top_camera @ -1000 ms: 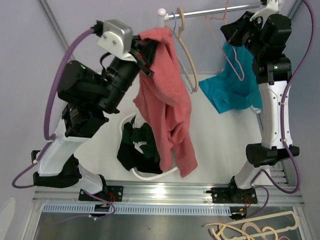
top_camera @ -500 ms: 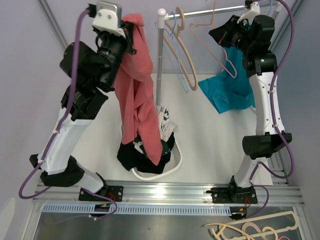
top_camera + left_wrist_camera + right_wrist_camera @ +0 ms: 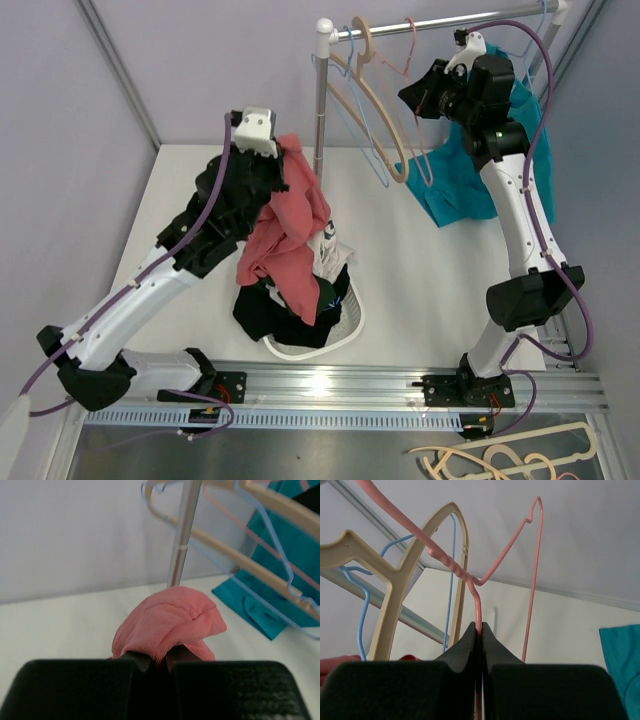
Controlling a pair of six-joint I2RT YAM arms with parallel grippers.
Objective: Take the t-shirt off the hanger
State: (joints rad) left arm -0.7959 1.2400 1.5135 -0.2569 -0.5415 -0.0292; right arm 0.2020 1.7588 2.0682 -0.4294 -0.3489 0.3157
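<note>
The coral t-shirt is off the hanger and hangs bunched from my left gripper, its lower folds resting on the clothes in the white basket. In the left wrist view the gripper is shut on a fold of the t-shirt. My right gripper is up near the rail. In the right wrist view it is shut on one shoulder of the bare pink wire hanger.
A cream hanger and a thin blue one hang on the rail beside the upright post. A teal garment hangs behind the right arm. The basket holds dark clothes. Loose hangers lie at the near edge.
My left arm has dropped from high at the back left and lowered the t-shirt onto the basket. My right gripper has carried the pink hanger a little left along the rail.
</note>
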